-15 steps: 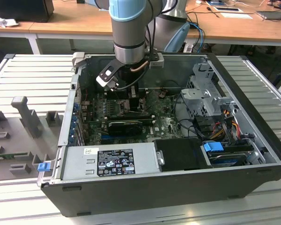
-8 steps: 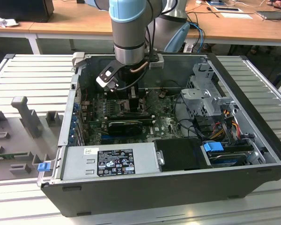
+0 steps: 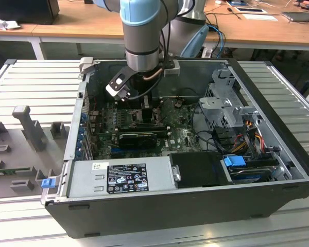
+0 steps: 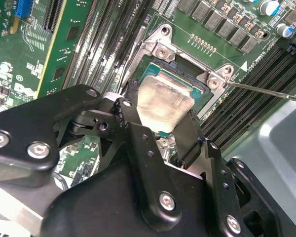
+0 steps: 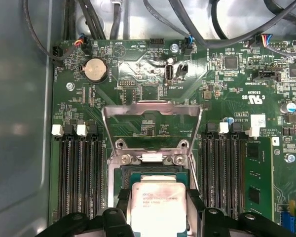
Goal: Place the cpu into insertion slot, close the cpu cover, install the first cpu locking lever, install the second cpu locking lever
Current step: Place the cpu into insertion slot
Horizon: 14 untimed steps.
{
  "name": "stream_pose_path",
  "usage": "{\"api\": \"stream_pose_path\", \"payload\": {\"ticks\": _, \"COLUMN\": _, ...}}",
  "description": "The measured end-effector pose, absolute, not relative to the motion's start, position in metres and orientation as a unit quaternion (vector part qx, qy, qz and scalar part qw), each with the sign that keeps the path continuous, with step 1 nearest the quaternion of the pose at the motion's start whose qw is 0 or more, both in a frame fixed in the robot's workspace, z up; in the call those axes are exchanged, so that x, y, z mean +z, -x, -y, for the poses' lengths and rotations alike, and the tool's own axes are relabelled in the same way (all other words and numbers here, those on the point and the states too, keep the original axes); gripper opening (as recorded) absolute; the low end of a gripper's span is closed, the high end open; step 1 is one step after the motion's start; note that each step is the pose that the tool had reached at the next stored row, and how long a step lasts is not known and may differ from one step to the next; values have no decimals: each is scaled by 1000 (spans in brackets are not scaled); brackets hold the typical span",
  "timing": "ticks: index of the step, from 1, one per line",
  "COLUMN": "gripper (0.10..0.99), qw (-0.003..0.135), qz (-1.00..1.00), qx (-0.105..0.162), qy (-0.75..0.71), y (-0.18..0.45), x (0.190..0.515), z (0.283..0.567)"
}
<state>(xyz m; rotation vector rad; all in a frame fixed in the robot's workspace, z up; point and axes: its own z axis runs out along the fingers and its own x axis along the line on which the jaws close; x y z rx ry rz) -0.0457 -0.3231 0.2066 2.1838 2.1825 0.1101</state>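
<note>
My tool (image 4: 162, 114) pinches the cpu (image 4: 165, 96) by two opposite edges, directly over the insertion slot (image 5: 138, 170). Just beyond my fingertips the cpu cover (image 5: 152, 105) stands tipped open. Memory slots (image 5: 79, 177) flank both sides, and a thin lever (image 4: 266, 92) juts alongside.

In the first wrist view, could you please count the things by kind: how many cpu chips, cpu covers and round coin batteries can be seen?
cpu: 1
cpu cover, swung open: 1
round coin battery: 1
Total: 3
</note>
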Motion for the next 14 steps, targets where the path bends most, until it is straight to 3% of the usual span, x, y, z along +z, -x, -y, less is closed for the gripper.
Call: {"api": "stream_pose_path", "payload": {"ticks": 14, "gripper": 533, "qw": 26, "qz": -712, "qx": 36, "qy": -701, "y": 45, "x": 201, "z": 318}}
